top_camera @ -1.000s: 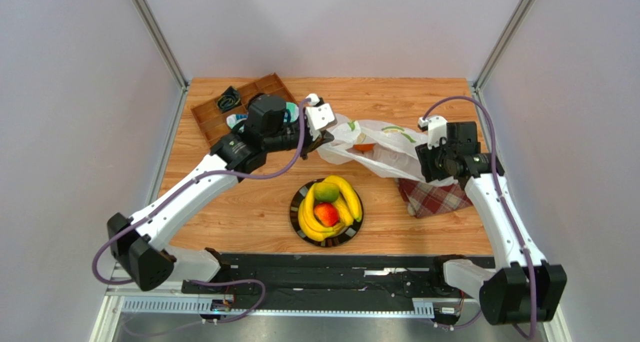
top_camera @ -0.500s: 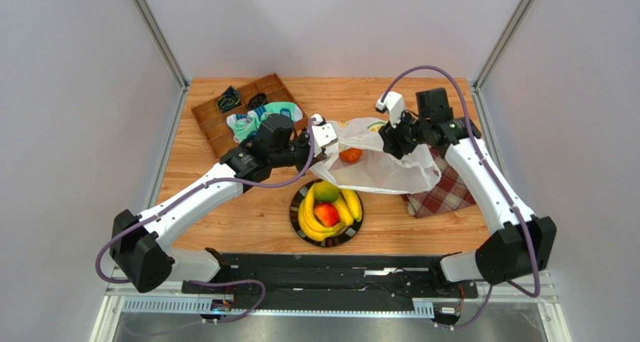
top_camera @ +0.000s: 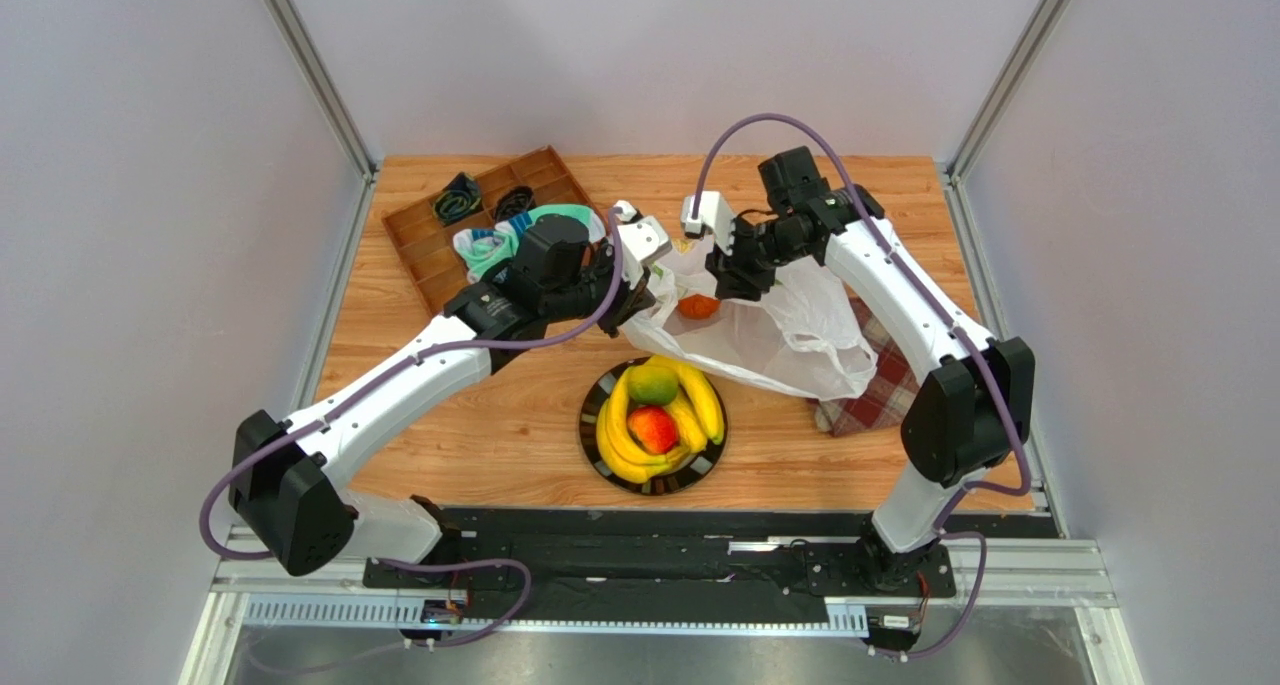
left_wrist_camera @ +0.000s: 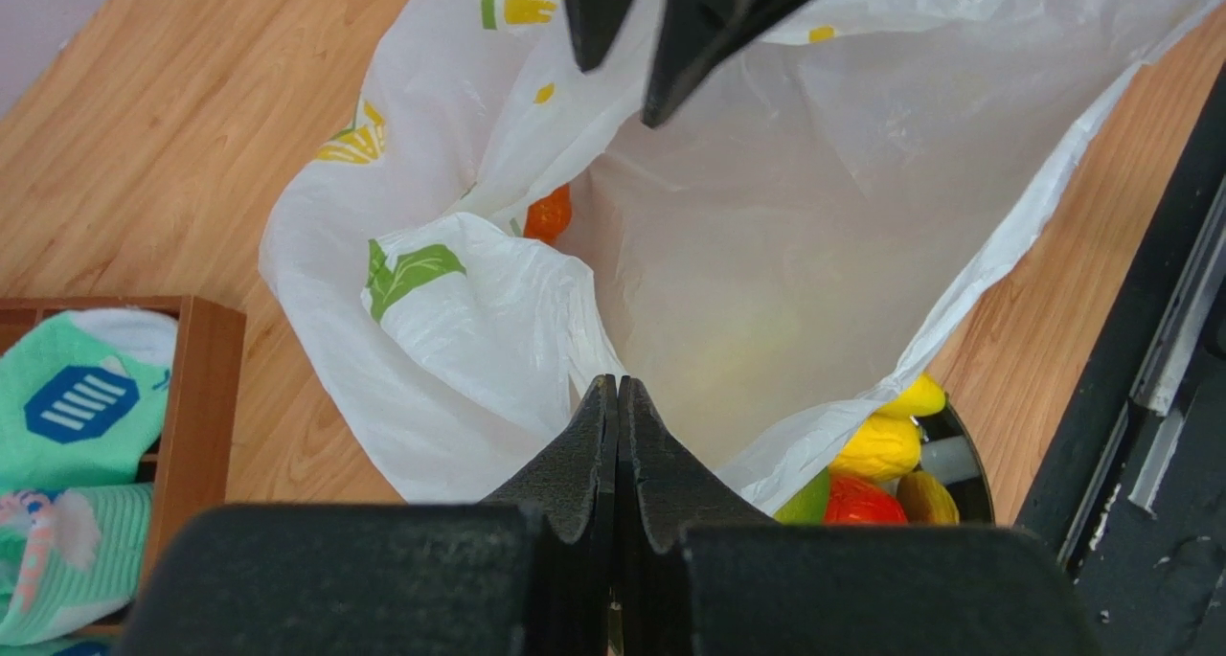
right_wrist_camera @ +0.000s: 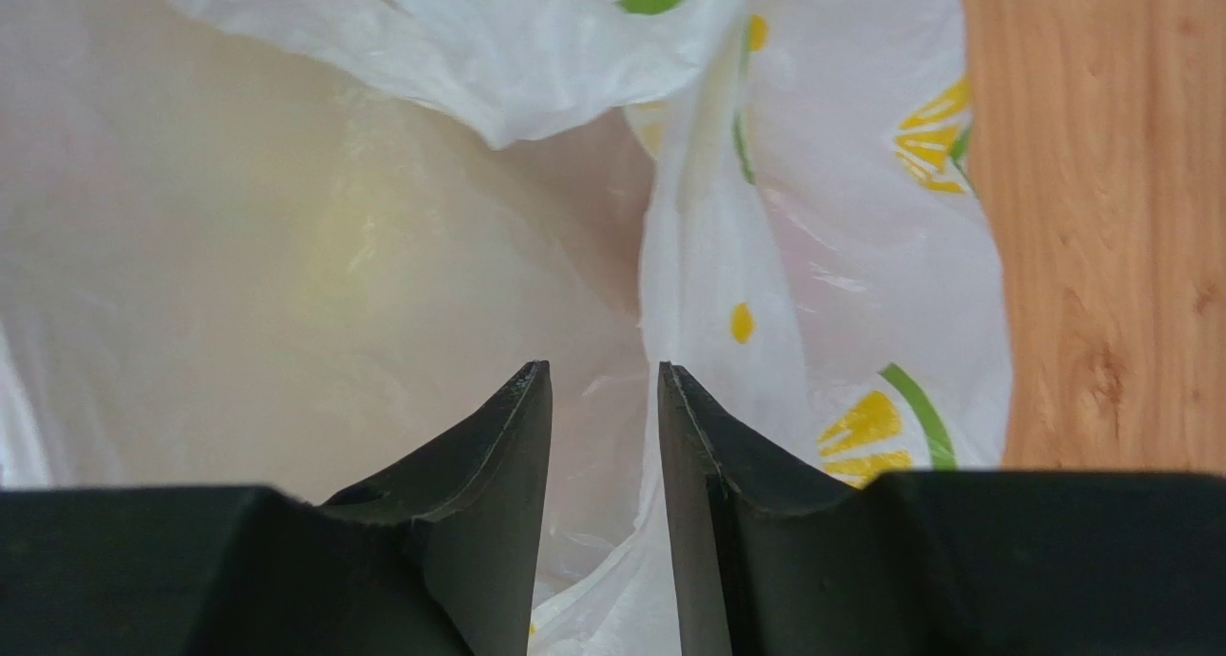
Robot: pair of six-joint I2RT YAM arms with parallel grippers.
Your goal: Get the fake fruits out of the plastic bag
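Note:
The plastic bag [top_camera: 781, 325] lies on the table with its mouth open toward the left. One orange fruit [top_camera: 696, 306] sits inside the mouth and also shows in the left wrist view [left_wrist_camera: 547, 214]. My left gripper [top_camera: 643, 277] is shut on the bag's near-left rim [left_wrist_camera: 475, 383]. My right gripper [top_camera: 726, 277] is open, its tips inside the bag's mouth over white film [right_wrist_camera: 288, 254]. Yellow bananas [top_camera: 694, 396], a green fruit [top_camera: 651, 384] and a red fruit [top_camera: 652, 429] lie on a black plate [top_camera: 589, 415].
A brown wooden tray [top_camera: 428, 250] with socks and cables stands at the back left. A red plaid cloth [top_camera: 890, 385] lies under the bag's right end. The plate stands just in front of the bag. Metal frame posts stand at the back corners.
My right arm has swung from the bag's right end up and left to its mouth. The bag has spread open and the orange fruit still shows. My left gripper has moved down.

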